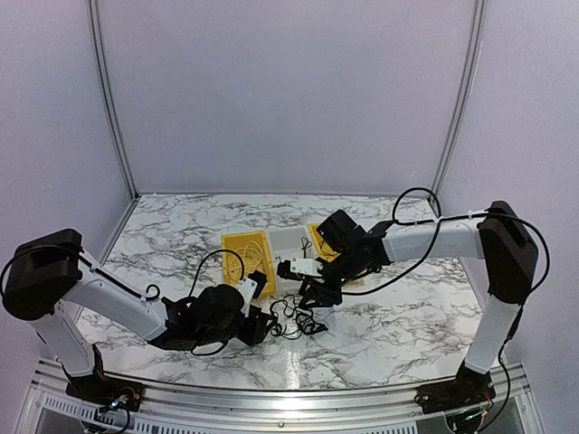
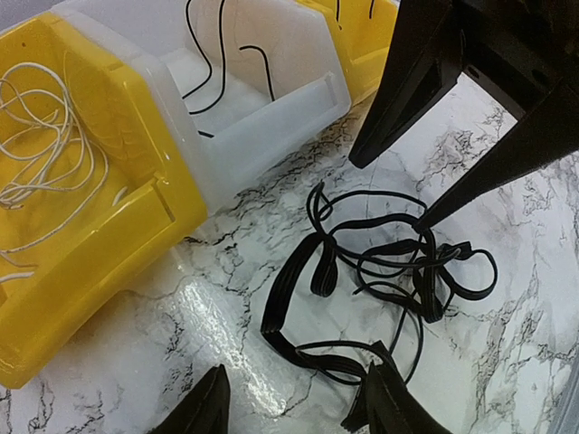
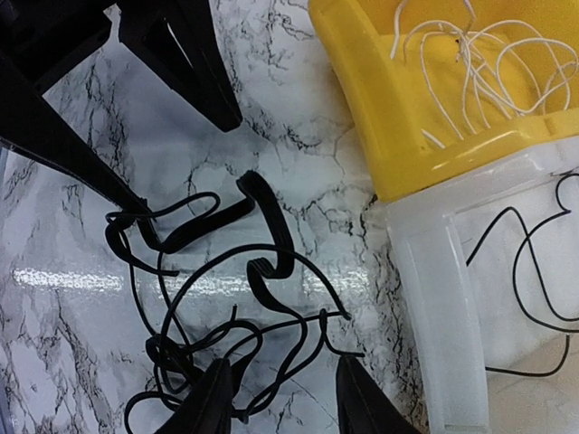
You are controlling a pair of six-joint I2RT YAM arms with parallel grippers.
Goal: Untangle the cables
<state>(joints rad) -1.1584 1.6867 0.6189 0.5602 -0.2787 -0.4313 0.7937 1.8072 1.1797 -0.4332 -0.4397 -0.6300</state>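
Lying near the 6 o'clock edge of the table (image 1: pixel 407 316): cables (image 1: pixel 297 318), black, one loose knot of loops and crossings, flat on the marble between the two arms. Long axis in the top view runs roughly 9 to 3 o'clock, so one end faces each end effector.

Left end effector (image 2: pixel 298 411): low over the table. The cables are at its 3 o'clock in the top view and straight ahead at 12 o'clock in its own camera. The fingers stand well apart with nothing pinched between them. One finger (image 2: pixel 389 402) sits against the nearest loop; whether it presses or only touches, cannot tell.

Right end effector (image 3: pixel 285 402): reaches in from 1 o'clock, with the cables at its 7 o'clock in the top view. The fingers are parted. Several strands run through the gap and none is clamped. Seen from the left wrist, one fingertip rests on the knot's 2 o'clock side and the other hangs apart from it.

Nearer arm: about even, since both sets of tips are at the knot, on opposite ends. Judgement: a pull-apart along the 9-to-3 line suits this layout, once each side closes on a separate strand.

Elsewhere, at 12 o'clock of the knot: a yellow bin (image 2: pixel 99 262) holding a white cable (image 2: pixel 41 190), and a white bin (image 2: pixel 271 117) just beside it, holding black strands (image 2: pixel 220 54).
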